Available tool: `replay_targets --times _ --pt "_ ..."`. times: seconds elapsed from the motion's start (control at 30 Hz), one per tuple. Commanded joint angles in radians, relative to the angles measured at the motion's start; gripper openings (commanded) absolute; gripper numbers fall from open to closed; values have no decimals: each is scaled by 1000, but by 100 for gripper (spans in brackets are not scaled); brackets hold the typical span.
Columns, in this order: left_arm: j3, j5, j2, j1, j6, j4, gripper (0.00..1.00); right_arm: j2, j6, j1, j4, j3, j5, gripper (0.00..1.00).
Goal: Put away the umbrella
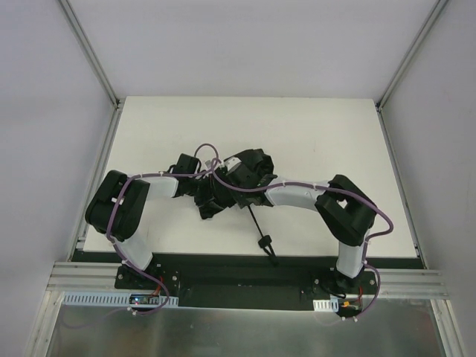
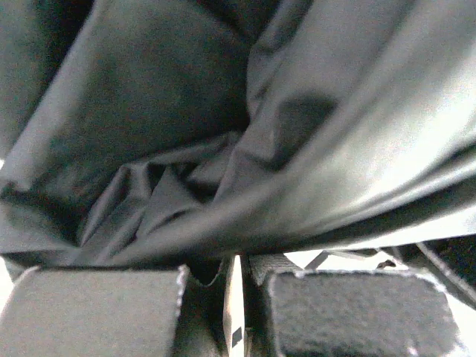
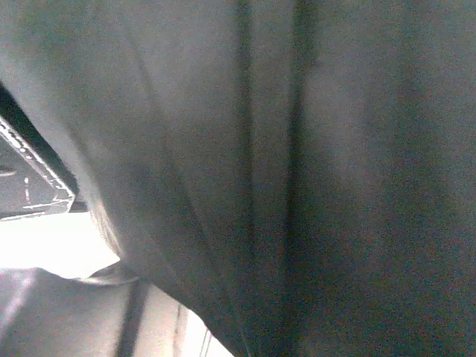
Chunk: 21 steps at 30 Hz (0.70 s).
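The umbrella [image 1: 214,201] lies crumpled in the middle of the white table [image 1: 312,134]. Its thin shaft [image 1: 254,221] runs toward the near edge and ends in the knob handle [image 1: 265,242]. My left gripper [image 1: 198,184] comes in from the left. In the left wrist view the umbrella's black fabric [image 2: 223,111] fills the frame, and the left gripper [image 2: 236,279] is shut with a fold of that fabric between its pads [image 2: 89,312]. My right gripper [image 1: 250,169] is pressed into the fabric from the right. Black fabric [image 3: 297,186] covers the right wrist view and hides the fingers.
The black base plate [image 1: 223,262] with both arm mounts runs along the near edge, just below the handle. Metal frame posts [image 1: 97,63] and white walls enclose the table on the left, right and back.
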Motion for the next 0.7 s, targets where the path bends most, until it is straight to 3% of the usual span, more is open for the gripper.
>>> replay_targets --times 0.0,0.07,0.13,0.23,0.4,0.67 --pt "-29 14 -19 9 33 13 0 -14 -15 16 -55 -27 19 33" --pt "-31 14 -14 15 36 13 0 -54 -5 16 -55 -39 -19 21" --pt "-23 16 -7 17 40 13 0 -92 6 16 -72 -39 -44 22" --pt "-6 17 3 17 40 13 0 -138 18 13 -102 -21 -76 62" --pt "9 25 18 17 40 13 0 -213 55 -7 -214 22 -103 99" --pt "8 36 18 17 36 13 0 -272 5 -177 -164 -53 -389 96"
